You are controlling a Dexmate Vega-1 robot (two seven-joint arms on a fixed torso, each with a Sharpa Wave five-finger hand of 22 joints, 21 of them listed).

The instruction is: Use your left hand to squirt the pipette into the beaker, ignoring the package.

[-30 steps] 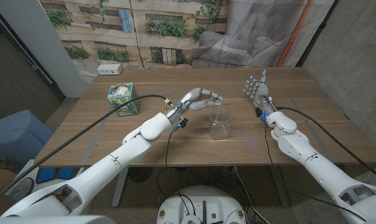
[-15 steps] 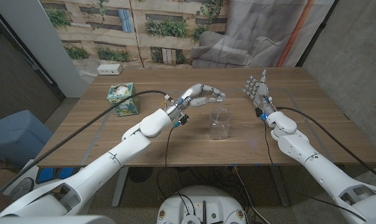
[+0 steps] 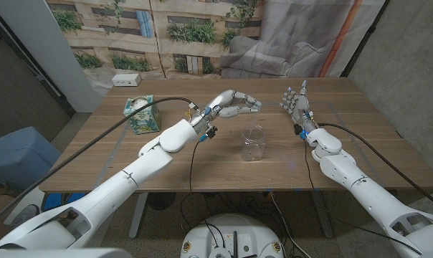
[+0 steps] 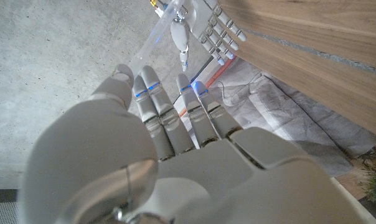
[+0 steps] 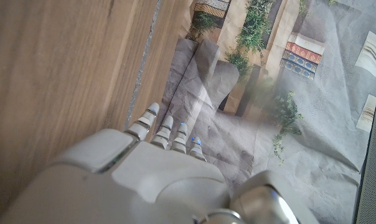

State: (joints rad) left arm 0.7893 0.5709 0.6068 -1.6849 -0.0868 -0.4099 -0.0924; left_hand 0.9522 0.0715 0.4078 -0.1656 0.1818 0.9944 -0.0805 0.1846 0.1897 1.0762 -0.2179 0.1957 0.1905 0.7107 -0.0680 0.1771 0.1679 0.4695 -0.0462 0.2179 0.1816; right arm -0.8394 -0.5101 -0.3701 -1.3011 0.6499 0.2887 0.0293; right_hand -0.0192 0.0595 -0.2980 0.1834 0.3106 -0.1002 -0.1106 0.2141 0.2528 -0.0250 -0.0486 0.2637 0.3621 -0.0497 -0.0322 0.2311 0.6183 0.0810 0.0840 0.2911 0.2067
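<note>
A clear glass beaker point(image 3: 253, 142) stands upright near the middle of the wooden table point(image 3: 360, 122). My left hand point(image 3: 235, 104) hangs in the air above the table, just beyond and left of the beaker, fingers curled together. In the left wrist view a thin translucent pipette point(image 4: 152, 38) reaches out past the fingers point(image 4: 169, 118) of the left hand and seems to be pinched by them. In the head view the pipette is only faintly visible. My right hand point(image 3: 297, 104) stands at the beaker's right, fingers spread and upright, holding nothing.
A green patterned package point(image 3: 140, 113) sits on the table's left part, well away from the beaker. A white power strip point(image 3: 127, 79) lies at the far left edge. Cables run along both arms. A crumpled grey sheet point(image 3: 274, 50) hangs behind the table.
My left hand has risen, away from the beaker's rim. The right hand and the beaker have stayed put.
</note>
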